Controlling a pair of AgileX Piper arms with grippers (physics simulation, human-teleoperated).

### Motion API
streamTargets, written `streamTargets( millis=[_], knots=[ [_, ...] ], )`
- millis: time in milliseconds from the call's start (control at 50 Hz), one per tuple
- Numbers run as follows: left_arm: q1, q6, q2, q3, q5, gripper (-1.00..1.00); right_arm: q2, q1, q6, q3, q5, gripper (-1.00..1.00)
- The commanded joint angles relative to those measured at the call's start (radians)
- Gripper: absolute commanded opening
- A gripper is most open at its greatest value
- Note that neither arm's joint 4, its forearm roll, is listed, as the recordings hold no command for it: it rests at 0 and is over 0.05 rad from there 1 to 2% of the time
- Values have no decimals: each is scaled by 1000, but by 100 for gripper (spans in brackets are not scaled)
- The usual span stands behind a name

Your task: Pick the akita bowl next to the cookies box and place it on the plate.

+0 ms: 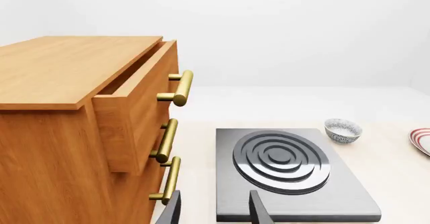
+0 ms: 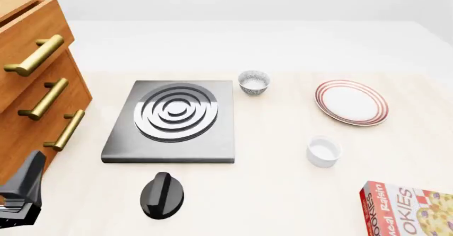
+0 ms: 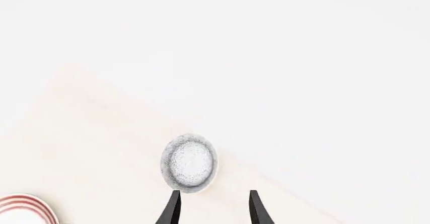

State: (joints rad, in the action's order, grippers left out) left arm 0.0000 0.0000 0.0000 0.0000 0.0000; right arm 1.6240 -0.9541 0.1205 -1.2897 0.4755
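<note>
In the right wrist view a speckled akita bowl (image 3: 189, 162) lies close to the table's edge, just beyond my right gripper (image 3: 213, 211), which is open and empty. The plate's (image 3: 19, 206) red-ringed rim shows at that view's corner. The cookies box (image 2: 409, 209) stands at the front right of the table, with the plate (image 2: 351, 102) farther back. The right arm and that bowl are outside the front view, so I cannot tell how the bowl lies relative to the box. My left gripper (image 1: 213, 213) is open and empty, low at the front left beside the cabinet.
A second alike bowl (image 2: 253, 81) sits to the right of the stove plate's back corner. A plain white cup (image 2: 324, 151) stands between plate and box. A black knob (image 2: 162, 194) lies before the stove. The wooden cabinet (image 2: 32, 82) at the left has its top drawer (image 1: 138, 90) slightly open.
</note>
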Motion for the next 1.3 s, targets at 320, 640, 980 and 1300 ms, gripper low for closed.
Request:
streamTargets(
  millis=[320,640,980,1300],
  knots=[
    [0,0,0,0,0,100,174,-45,-3,-72,-49,100],
    [0,0,0,0,0,100,252,-40,-20,-112,-66,100],
    [0,0,0,0,0,100,325,-16,-46,-123,-93,100],
    [0,0,0,0,0,100,361,-4,-62,-92,-125,100]
  ],
)
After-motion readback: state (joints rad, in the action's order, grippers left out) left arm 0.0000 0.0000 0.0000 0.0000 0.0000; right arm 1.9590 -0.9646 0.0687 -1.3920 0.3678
